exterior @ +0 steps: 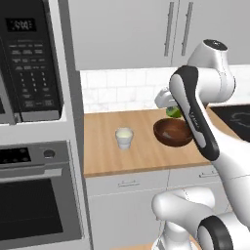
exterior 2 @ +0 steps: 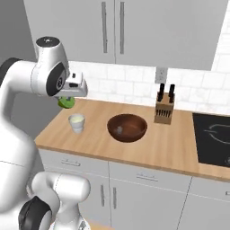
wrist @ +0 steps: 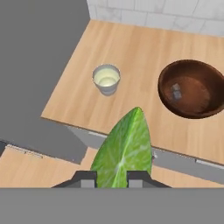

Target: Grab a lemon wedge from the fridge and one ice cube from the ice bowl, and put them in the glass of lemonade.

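My gripper (wrist: 110,179) is shut on the lemon wedge (wrist: 124,151), a yellow-green wedge whose pointed tip aims up in the hand view. In the base views the wedge (exterior 2: 66,102) hangs under the hand (exterior 2: 74,87), above the counter and a little short of the glass. The glass of lemonade (exterior: 124,137) (exterior 2: 77,122) (wrist: 106,78) stands upright on the wooden counter, pale liquid inside. To its right sits the dark reddish-brown ice bowl (exterior: 172,132) (exterior 2: 127,127) (wrist: 192,89) with two small ice cubes (wrist: 176,93) in it. The fridge is out of view.
A tan knife block (exterior 2: 163,109) stands by the tiled wall behind the bowl. A black cooktop (exterior 2: 213,137) lies at the counter's right end. A microwave (exterior: 29,58) and oven (exterior: 36,195) fill the tall unit left of the counter. Upper cabinets (exterior 2: 112,31) hang overhead.
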Tool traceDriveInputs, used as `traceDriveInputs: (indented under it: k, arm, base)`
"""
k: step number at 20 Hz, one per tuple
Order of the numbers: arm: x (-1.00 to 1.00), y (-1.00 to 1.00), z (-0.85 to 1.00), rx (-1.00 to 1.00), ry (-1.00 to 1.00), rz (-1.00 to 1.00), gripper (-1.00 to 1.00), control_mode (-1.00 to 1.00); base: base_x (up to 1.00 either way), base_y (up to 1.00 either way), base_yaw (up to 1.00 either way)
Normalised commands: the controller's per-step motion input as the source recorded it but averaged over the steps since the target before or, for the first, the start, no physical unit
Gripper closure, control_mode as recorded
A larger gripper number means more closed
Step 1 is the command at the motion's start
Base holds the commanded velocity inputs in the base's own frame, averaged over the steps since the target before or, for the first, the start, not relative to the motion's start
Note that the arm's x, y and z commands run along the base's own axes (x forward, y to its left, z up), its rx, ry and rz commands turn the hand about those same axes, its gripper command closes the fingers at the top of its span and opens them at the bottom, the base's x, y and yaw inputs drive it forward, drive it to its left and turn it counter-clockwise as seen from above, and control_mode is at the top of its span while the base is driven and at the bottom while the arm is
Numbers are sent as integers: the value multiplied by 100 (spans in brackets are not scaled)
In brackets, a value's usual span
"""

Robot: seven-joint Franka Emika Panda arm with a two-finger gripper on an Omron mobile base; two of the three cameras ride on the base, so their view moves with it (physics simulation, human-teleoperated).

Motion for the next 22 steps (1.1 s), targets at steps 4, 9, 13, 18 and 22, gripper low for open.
traceDriveInputs:
  k: [4, 9, 13, 18, 22]
  arm:
    - [0, 0, 0, 0, 0, 0, 100, 100]
    - [0, 0, 0, 0, 0, 0, 100, 100]
    - [0, 0, 0, 0, 0, 0, 100, 100]
    - [0, 0, 0, 0, 0, 0, 100, 100]
    - [0, 0, 0, 0, 0, 0, 100, 100]
  base:
    - [42, -1, 0]
    - [64, 0, 0]
    - [55, -2, 0]
    - [4, -3, 1]
    - [0, 0, 0]
